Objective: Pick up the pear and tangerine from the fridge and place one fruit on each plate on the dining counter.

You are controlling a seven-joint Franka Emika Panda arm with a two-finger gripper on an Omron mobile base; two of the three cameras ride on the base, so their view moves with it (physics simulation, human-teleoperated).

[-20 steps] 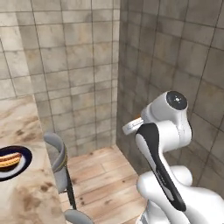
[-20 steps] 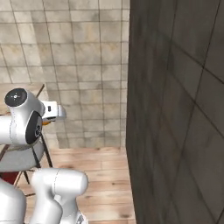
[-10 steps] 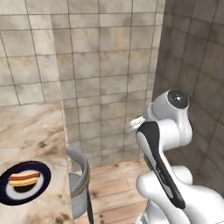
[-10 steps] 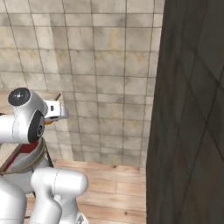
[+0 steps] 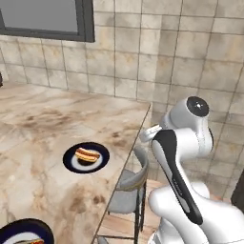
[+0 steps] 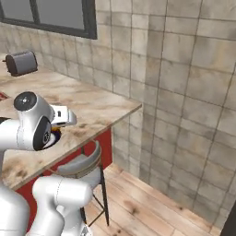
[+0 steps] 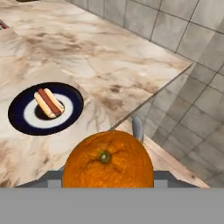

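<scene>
In the hand view a bright orange tangerine sits low and centre, with my gripper shut on it and the fingers mostly hidden behind the fruit. Beyond it the beige marbled dining counter carries a dark plate with a hot dog on a pale centre. The left base view shows that plate on the counter left of my arm, and a second dark plate cut by the bottom edge. The pear and the fridge are out of view.
A grey-seated stool stands against the counter's right edge, just in front of my base. A toaster sits on the far counter under a dark-framed window. Tiled wall and wooden floor lie to the right.
The whole picture has swung, so the base has turned. The counter and its plates have slid into view from the left, and the dark wall on the right is gone. The arm's pose is unchanged.
</scene>
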